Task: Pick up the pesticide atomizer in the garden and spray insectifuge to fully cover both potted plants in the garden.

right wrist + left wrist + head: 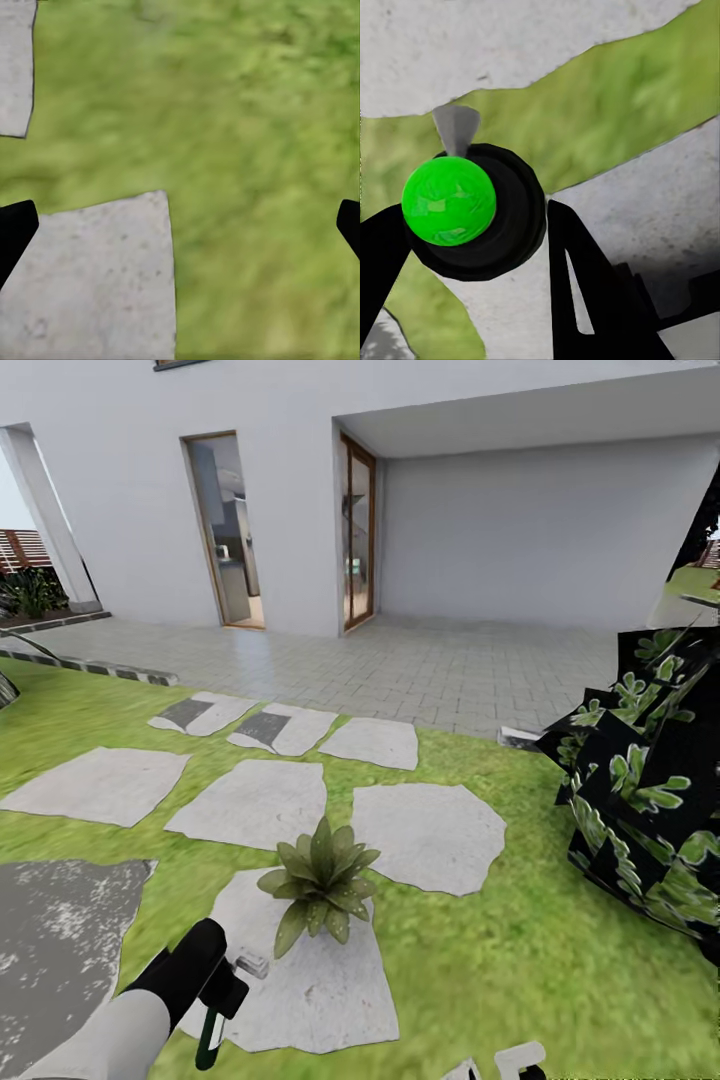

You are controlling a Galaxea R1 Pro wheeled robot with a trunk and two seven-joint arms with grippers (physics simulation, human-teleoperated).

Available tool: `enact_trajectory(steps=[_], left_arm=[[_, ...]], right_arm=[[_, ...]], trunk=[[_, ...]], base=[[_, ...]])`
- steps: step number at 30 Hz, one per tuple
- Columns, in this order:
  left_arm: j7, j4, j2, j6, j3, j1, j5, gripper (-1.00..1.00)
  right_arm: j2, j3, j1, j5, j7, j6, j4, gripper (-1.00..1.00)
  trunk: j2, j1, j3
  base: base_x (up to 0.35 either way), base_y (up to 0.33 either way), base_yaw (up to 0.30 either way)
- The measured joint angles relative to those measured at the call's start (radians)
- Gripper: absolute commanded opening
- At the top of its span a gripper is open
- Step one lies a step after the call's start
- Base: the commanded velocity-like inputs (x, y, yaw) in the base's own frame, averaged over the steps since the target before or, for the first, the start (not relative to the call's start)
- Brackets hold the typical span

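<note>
One potted plant, a low rosette of pointed green leaves, stands on a grey stepping stone in the garden lawn. My left gripper is just left of it and nearer me, shut on the pesticide atomizer, whose pale nozzle points toward the plant. In the left wrist view the atomizer is a round black body with a bright green end, held between the black fingers of my left gripper. My right gripper is open above grass. Insectifuge is out of view.
A big dark leafy bush crowds the right side. Several more stepping stones lie beyond the plant, and a grey paved patch is at the left. Further off are a tiled terrace and the white house with doors.
</note>
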Motion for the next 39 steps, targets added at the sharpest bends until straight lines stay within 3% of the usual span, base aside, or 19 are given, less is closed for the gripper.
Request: enact_trajectory(steps=[13, 28, 39], left_arm=[[0.001, -0.009, 0.002, 0.003, 0.003, 0.004, 0.001, -1.00], [0.000, -0.011, -0.001, 0.003, 0.006, 0.006, 0.009, -1.00], [0.000, -0.013, -0.004, 0.002, 0.005, 0.006, 0.010, -1.00]], right_arm=[[0.001, 0.000, 0.000, 0.000, 0.000, 0.000, 0.000, 1.00], [0.001, 0.000, 0.000, 0.000, 0.000, 0.001, 0.000, 1.00], [0.001, 0.000, 0.000, 0.000, 0.000, 0.001, 0.000, 1.00]], trunk=[[0.000, 0.000, 0.000], [0.000, 0.000, 0.000], [0.000, 0.000, 0.000]], base=[[-0.020, 0.020, -0.275], [-0.134, 0.275, -0.013], [0.074, 0.306, -0.273]])
